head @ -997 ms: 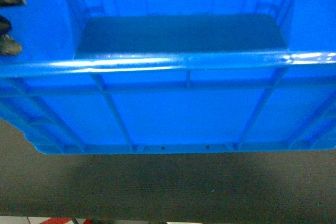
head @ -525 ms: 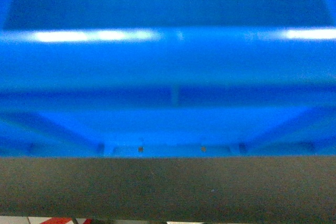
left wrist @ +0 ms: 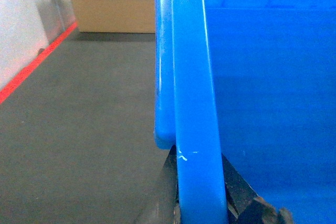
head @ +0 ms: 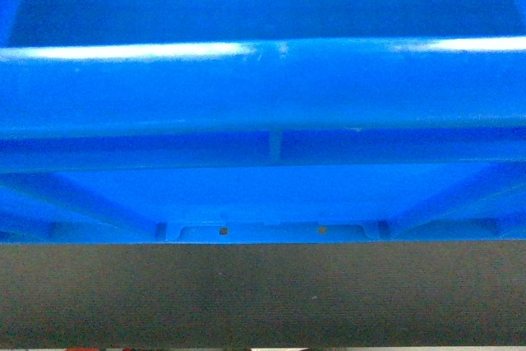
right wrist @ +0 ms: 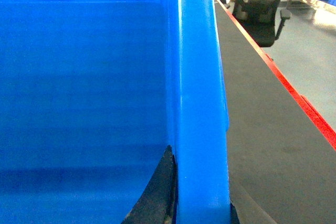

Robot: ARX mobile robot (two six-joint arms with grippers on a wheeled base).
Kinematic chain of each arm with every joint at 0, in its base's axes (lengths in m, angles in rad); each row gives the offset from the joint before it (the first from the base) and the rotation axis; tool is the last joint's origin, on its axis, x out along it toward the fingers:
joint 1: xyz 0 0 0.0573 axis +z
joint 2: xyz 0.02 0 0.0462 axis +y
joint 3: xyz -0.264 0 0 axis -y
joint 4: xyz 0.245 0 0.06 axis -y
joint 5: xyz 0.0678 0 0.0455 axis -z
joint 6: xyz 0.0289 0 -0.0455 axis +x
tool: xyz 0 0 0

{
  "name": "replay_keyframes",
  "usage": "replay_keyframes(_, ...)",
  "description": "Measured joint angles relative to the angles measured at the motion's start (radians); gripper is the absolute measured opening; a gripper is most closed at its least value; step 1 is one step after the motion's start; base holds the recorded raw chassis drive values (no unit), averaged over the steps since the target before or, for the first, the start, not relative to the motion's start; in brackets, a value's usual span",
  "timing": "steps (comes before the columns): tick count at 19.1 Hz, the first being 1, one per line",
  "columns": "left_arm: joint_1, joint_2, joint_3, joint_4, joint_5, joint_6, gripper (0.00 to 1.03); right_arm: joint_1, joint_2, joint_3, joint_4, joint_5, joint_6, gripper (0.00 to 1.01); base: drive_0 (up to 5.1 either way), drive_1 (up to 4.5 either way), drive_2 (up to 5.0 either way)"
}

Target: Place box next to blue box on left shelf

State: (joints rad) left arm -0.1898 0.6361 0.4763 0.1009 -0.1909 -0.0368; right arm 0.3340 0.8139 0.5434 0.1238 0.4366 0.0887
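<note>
The box (head: 263, 88), a large bright blue crate, fills the head view with its thick near rim and ribbed outer wall. In the left wrist view my left gripper (left wrist: 198, 174) is shut on the box's side rim (left wrist: 191, 77), with a dark finger (left wrist: 168, 182) outside and one inside. On the opposite rim (right wrist: 199, 77) my right gripper (right wrist: 202, 192) is shut the same way, its inner finger (right wrist: 160, 192) against the wall. Neither gripper shows in the head view. The left shelf and the other blue box are out of view.
Dark grey floor (head: 263, 293) lies below the box. Cardboard boxes (left wrist: 113, 3) and a red floor line (left wrist: 37, 61) by a white wall are on the left. A black office chair (right wrist: 262, 3) and a red line (right wrist: 299, 103) are on the right.
The box has come closer to the head camera. Its near rim now spans the view, and the left gripper's fingers have dropped out of sight.
</note>
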Motion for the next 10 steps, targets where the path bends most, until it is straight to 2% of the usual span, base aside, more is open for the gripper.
replay_keyframes(10,0.0,0.001,0.0,-0.006,0.001,0.0,0.07,0.0,0.0,0.0,-0.008,0.0,0.0,0.09,-1.6,-1.64,-1.6)
